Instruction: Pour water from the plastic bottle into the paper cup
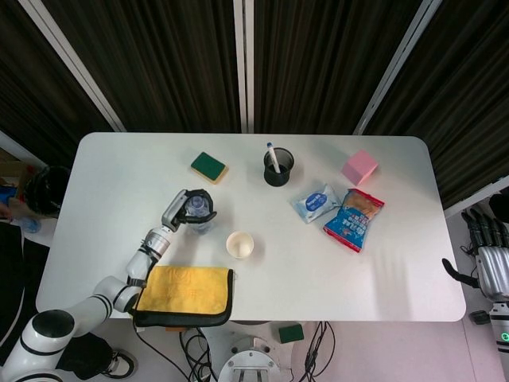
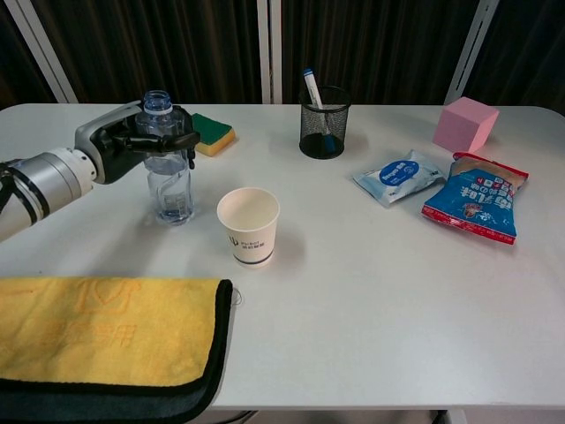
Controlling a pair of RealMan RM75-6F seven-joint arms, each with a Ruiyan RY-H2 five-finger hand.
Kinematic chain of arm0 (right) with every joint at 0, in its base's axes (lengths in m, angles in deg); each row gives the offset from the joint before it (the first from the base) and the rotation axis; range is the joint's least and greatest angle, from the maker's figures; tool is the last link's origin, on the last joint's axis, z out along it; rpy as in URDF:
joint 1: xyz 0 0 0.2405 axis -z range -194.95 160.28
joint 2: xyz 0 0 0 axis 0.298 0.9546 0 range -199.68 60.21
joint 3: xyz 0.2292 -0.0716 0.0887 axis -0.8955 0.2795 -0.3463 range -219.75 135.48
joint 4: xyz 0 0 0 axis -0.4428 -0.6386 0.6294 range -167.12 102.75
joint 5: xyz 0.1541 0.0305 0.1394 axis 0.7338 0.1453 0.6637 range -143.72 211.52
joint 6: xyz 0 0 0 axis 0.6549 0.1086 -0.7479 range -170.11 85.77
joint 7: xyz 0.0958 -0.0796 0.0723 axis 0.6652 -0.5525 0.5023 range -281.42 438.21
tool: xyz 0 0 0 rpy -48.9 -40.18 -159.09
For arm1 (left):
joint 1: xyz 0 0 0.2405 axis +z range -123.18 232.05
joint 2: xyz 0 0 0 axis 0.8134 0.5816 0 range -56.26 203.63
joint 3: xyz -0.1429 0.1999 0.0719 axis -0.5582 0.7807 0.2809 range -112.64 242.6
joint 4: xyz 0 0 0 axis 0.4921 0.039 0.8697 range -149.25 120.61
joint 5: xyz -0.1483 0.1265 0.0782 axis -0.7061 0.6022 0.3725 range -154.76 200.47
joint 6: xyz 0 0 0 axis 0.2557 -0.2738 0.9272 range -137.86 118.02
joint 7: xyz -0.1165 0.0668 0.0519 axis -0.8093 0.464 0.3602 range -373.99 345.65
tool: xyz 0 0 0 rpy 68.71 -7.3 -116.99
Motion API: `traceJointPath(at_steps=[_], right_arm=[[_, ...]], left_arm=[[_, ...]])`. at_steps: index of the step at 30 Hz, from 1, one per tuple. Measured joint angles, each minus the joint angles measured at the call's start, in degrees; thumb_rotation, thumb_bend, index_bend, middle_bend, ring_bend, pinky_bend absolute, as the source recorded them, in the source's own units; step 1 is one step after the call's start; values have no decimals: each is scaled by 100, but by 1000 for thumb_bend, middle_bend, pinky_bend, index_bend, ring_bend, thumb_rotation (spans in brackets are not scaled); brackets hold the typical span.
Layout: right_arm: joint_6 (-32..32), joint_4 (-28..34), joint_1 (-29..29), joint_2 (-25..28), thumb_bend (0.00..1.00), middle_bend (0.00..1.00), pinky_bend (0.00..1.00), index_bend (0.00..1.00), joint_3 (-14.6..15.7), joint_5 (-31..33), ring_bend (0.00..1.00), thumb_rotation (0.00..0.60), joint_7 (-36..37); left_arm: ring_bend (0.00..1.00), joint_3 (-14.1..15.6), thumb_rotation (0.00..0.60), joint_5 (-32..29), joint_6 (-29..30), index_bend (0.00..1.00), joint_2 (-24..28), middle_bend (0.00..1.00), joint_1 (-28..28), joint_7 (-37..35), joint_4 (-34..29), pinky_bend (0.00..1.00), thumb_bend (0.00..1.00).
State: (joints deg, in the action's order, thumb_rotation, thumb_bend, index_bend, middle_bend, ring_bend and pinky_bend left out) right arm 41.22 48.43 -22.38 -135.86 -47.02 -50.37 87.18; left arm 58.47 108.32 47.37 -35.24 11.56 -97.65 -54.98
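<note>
My left hand (image 2: 119, 146) is wrapped around the upper part of the plastic bottle (image 2: 168, 168), which stands upright, uncapped, just left of the paper cup (image 2: 248, 226); whether its base touches the table (image 2: 371, 291) I cannot tell.

Risks: the grip sits high on a thin clear wall, so I judge a squeeze could buckle it or push water out early. Tilting too fast may overshoot the light, easily tipped cup.

My right hand (image 1: 489, 267) hangs off the table edge, partly cut off; it appears to hold nothing. Fingertips behind the bottle are hidden, and the water level is hard to read.
</note>
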Motion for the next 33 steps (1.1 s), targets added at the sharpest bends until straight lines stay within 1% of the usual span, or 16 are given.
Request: traceJointPath(at_steps=[5, 8, 14, 17, 24, 30, 33], right_arm=[[31, 17, -5, 10, 235, 0, 0, 0, -14, -18, 0, 540, -4], [78, 51, -9, 36, 235, 0, 0, 0, -42, -31, 0, 541, -6], [239, 182, -8, 117, 235, 0, 0, 0, -132, -53, 0, 540, -39], [276, 238, -2, 156, 235, 0, 0, 0, -161, -45, 0, 540, -63], [278, 307, -12, 177, 234, 0, 0, 0, -161, -64, 0, 539, -106], [261, 340, -33, 176, 234, 0, 0, 0, -153, -86, 0, 540, -140], [250, 343, -36, 172, 234, 0, 0, 0, -144, -86, 0, 539, -153]], left_arm=[[589, 55, 600, 97, 223, 668, 80, 640, 37, 591, -77, 571, 236], [594, 78, 600, 128, 350, 669, 169, 641, 78, 1172, -194, 576, 236], [609, 89, 600, 96, 564, 685, 424, 661, 217, 2733, -678, 581, 236], [609, 102, 600, 76, 680, 686, 625, 661, 308, 3666, -1105, 581, 236], [609, 113, 600, -15, 808, 686, 984, 661, 457, 5439, -1919, 581, 238], [618, 75, 600, -184, 853, 701, 1111, 670, 559, 6688, -2431, 587, 254], [623, 38, 600, -254, 896, 708, 1105, 675, 603, 7013, -2530, 593, 261]])
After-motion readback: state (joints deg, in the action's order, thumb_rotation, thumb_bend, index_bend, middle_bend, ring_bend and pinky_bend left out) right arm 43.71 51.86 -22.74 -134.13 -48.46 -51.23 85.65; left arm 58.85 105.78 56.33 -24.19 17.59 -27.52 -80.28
